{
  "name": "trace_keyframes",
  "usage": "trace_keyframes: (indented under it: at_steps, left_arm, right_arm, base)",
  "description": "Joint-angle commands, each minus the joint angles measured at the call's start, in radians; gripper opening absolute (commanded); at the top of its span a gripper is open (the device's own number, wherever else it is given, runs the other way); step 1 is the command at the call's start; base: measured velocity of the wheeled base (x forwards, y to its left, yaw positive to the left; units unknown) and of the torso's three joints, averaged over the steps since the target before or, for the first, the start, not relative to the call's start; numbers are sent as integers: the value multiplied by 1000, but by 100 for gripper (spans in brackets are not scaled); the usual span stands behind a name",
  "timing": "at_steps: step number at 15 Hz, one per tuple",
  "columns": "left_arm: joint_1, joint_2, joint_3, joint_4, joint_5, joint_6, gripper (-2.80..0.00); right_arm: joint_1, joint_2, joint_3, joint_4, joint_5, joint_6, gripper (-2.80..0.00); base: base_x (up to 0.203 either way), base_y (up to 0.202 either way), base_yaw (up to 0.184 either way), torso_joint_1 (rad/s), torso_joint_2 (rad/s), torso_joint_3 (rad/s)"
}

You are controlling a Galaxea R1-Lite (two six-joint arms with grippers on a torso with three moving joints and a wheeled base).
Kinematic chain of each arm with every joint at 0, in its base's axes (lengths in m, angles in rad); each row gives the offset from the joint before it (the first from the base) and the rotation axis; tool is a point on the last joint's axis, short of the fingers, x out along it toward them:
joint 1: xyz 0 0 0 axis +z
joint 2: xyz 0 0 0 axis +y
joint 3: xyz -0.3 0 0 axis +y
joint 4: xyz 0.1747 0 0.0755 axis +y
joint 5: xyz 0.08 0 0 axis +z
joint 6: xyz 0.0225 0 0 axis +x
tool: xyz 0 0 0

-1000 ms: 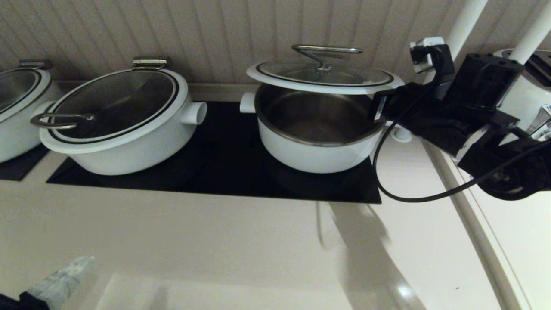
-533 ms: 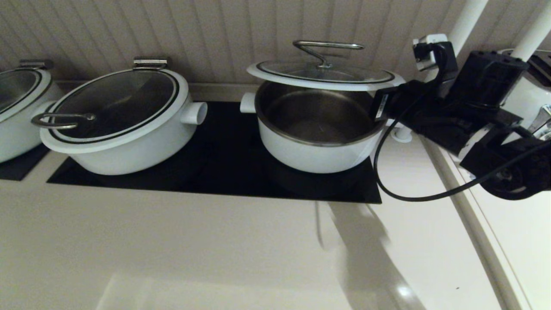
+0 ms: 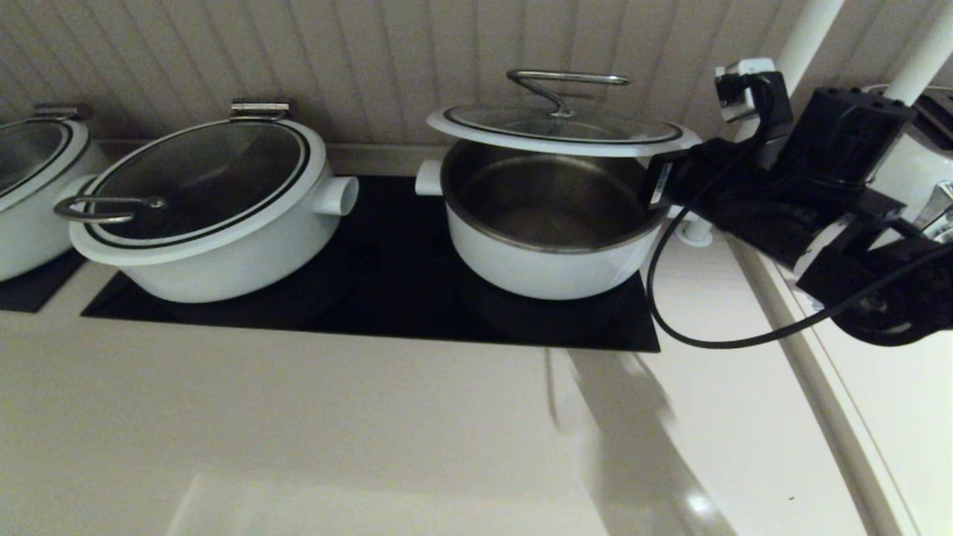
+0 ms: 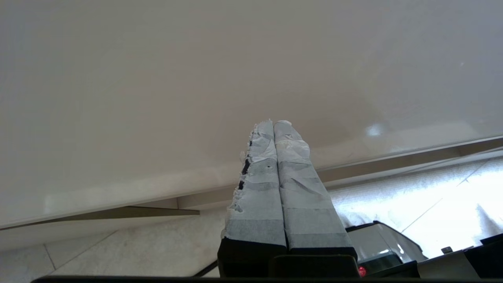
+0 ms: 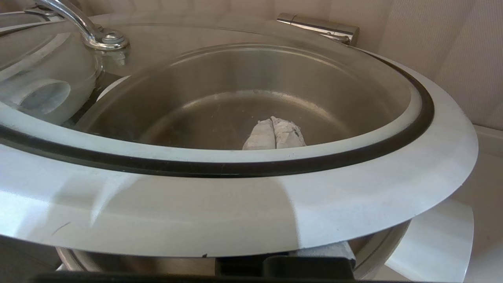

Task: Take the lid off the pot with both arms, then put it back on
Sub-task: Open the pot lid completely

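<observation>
One arm does the holding: the right gripper (image 3: 665,181) reaches in from the pot's (image 3: 547,223) right side, its fingers (image 5: 274,133) shut beneath the glass lid (image 3: 562,128), which is propped up at the front, tilted over the open pot on the black hob (image 3: 387,298). Parked low off the worktop (image 3: 298,424), the left gripper (image 4: 274,127) has its fingers pressed together, empty.

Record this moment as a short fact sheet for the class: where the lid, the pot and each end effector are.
lid: raised above the pot, tilted up at the front, propped from beneath by the right fingers
pot: open, steel inside empty, on the black mat
right end effector: under the lid's rim, fingertips together beneath the glass
left end effector: shut, over bare counter, away from the pot
</observation>
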Motion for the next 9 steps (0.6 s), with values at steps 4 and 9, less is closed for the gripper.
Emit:
trace_keyframes:
  at_steps: [4, 9]
  left_arm:
    - [0, 5, 1, -1, 2, -2, -280]
    - [8, 5, 1, -1, 2, 0, -280]
  right_arm:
    - [-6, -5, -1, -5, 0, -1, -280]
    - [-12, -17, -1, -5, 1, -1, -280]
  base:
    - [0, 0, 0, 0, 0, 0]
    - [0, 0, 0, 0, 0, 0]
